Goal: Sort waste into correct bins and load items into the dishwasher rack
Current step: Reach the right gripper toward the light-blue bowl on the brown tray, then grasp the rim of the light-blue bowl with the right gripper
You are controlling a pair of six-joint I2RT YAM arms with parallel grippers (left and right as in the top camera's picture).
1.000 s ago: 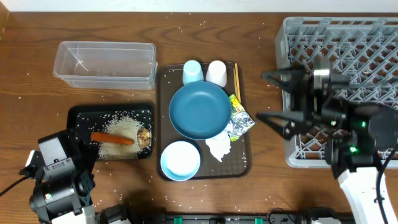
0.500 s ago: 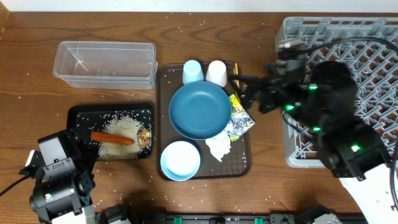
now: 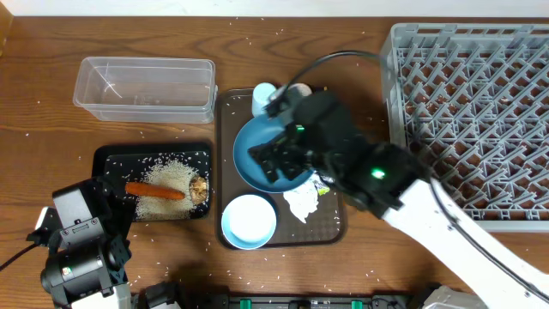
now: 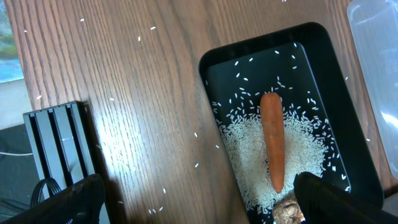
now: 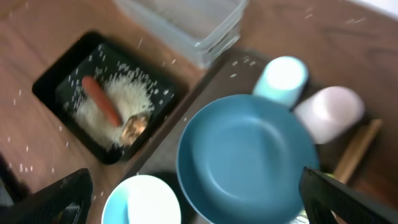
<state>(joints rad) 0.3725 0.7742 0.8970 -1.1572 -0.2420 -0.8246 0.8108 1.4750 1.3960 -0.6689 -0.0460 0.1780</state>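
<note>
Dark blue plate (image 5: 249, 155) sits 9 o'clock of rack (image 3: 480, 103), under right gripper (image 5: 199, 196), jaws apart, empty; left gripper (image 4: 199, 199) same.

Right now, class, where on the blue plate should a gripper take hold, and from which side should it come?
Probably the rim of the plate on the side facing the black bin. It lies flat, so only the raised rim offers a pinch; cups, bowl and napkin crowd the other sides.
</note>
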